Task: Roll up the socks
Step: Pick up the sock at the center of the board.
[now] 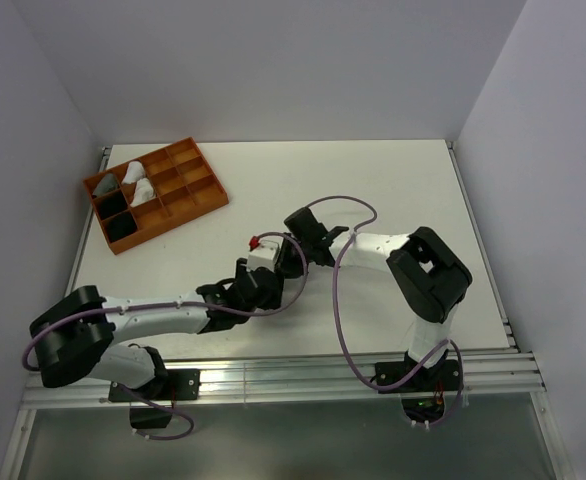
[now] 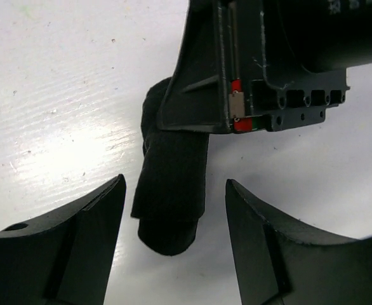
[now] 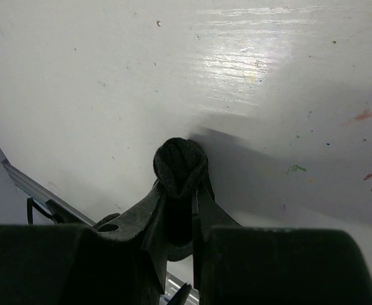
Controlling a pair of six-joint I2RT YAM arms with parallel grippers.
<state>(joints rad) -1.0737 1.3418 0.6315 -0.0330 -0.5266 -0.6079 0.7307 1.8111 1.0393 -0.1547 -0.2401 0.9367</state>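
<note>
White table (image 1: 373,180) fills the top view; its near edge is a metal rail. Left arm (image 1: 163,315) and right arm (image 1: 428,270) reach inward and meet mid-table, front of centre. Orange divided tray (image 1: 209,170) sits at far left, askew; its left compartments hold small grey, white and dark bundles (image 1: 133,185), too small to identify. Right gripper (image 3: 179,190): jaws narrow, pinching the black sock (image 3: 179,162), whose rolled end bulges just past the fingertips, on or just above the table. Left gripper (image 2: 173,190): jaws wide, one finger either side of the sock's free rounded end, gaps visible on both sides, no contact. From above the sock is hidden under the two wrists. In the left wrist view the right gripper's body covers the sock's upper part.
</note>
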